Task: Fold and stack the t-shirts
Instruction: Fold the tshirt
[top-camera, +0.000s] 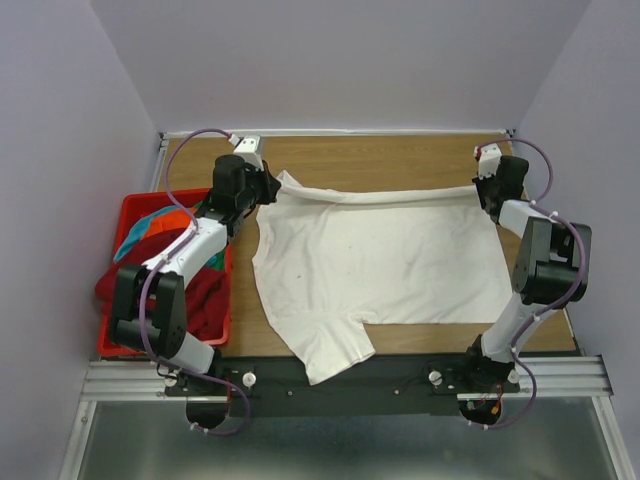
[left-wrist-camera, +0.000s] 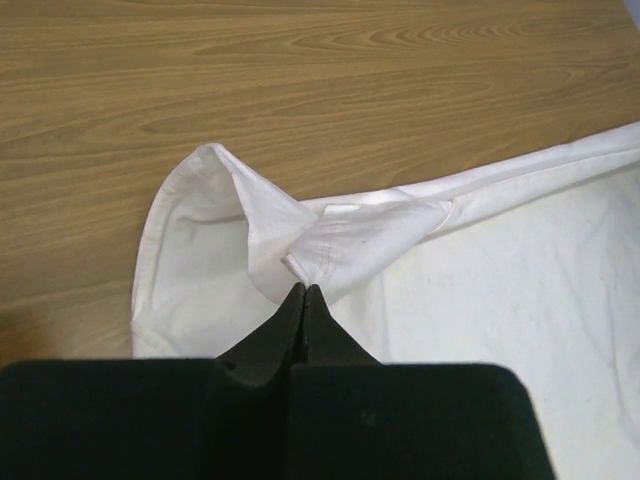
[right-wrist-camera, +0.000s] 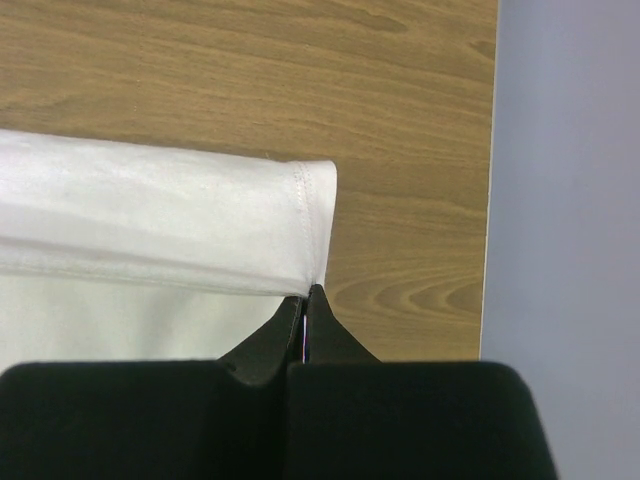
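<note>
A large white t-shirt (top-camera: 380, 260) lies spread on the wooden table (top-camera: 380, 160), one sleeve hanging over the near edge. Its far edge is drawn up into a taut band between my two grippers. My left gripper (top-camera: 268, 188) is shut on a bunched fold of the white t-shirt (left-wrist-camera: 340, 240) at the shoulder end; its tips (left-wrist-camera: 303, 290) pinch the cloth. My right gripper (top-camera: 484, 190) is shut on the hem corner of the white t-shirt (right-wrist-camera: 150, 210), with its tips (right-wrist-camera: 308, 295) right under the stitched edge. Dark red (top-camera: 205, 300), orange (top-camera: 175, 218) and teal (top-camera: 135, 240) t-shirts lie heaped at the left.
A red plastic basket (top-camera: 128, 205) stands at the table's left side and holds the coloured shirts. The table's right edge (right-wrist-camera: 490, 200) runs close beside my right gripper, with a pale wall beyond. Bare wood shows behind the white shirt.
</note>
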